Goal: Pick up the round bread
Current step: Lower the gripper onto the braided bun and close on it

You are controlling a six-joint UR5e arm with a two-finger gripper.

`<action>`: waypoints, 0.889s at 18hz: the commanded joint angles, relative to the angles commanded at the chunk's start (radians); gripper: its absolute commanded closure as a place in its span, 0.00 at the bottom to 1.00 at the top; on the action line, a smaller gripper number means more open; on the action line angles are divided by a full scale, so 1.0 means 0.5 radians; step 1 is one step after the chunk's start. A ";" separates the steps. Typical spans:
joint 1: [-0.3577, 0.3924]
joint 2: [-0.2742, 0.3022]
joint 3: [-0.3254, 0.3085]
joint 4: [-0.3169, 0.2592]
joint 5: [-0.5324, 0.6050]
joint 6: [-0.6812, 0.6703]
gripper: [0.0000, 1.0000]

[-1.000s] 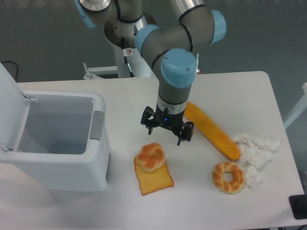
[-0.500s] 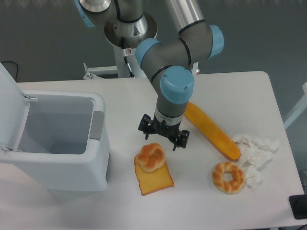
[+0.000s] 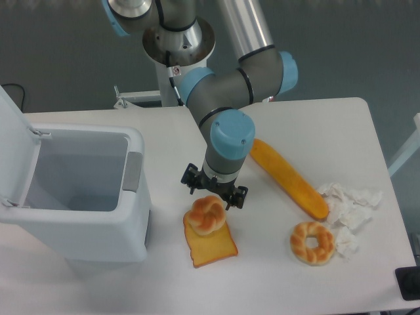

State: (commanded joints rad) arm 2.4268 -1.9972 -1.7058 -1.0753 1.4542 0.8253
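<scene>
The round bread (image 3: 207, 214) is a small golden-brown knotted bun resting on the upper end of a flat orange toast slice (image 3: 211, 245), near the table's front middle. My gripper (image 3: 214, 191) hangs just above the bun's far edge, pointing down. Its two dark fingers stand spread apart, open, with nothing between them. The arm's blue wrist cap (image 3: 230, 133) covers part of the gripper body.
A white bin (image 3: 79, 190) with its lid up stands at the left, close to the toast. A long yellow baguette (image 3: 289, 178) lies right of the gripper. A ring-shaped braided bread (image 3: 312, 242) and crumpled white paper (image 3: 348, 207) lie at the front right.
The gripper has moved left and toward the front, from beside the baguette to just over the round bread. The breads have not moved.
</scene>
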 joint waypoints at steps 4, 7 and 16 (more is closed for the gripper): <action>0.000 -0.052 0.024 0.009 0.000 0.003 0.00; 0.000 -0.071 0.043 0.009 0.000 0.003 0.00; 0.009 -0.135 0.119 0.034 0.012 0.003 0.00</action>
State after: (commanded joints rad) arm 2.4313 -2.0647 -1.6461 -1.0584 1.4603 0.8268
